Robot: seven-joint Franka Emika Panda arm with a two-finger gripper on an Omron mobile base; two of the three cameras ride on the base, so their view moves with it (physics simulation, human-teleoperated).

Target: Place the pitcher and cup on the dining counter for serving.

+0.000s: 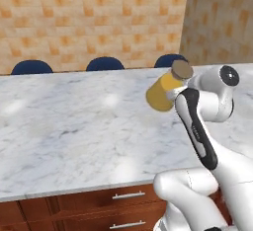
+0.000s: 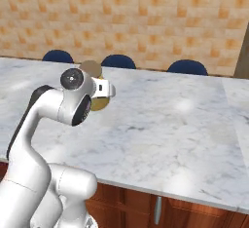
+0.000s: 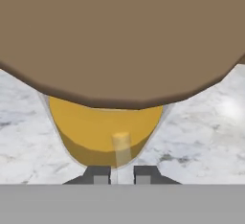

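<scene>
Marble counter (image 1: 64, 126) stretches out in front of you, with three blue chairs (image 1: 31, 67) behind its far edge and brown wood drawers (image 1: 99, 203) under its near edge. To the right in the left base view, your gripper (image 3: 122, 174) has its fingers squeezed on a thin clear part of the pitcher (image 1: 165, 91). You hold the pitcher tilted up above the counter, brown lid (image 1: 182, 69) pointing up and right, orange drink inside.

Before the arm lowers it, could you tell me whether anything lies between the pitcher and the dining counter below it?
Nothing visible does. The pitcher, tilted and shut in the pincer, hangs over bare marble of the dining counter. The blue chairs stand beyond the far edge.
</scene>
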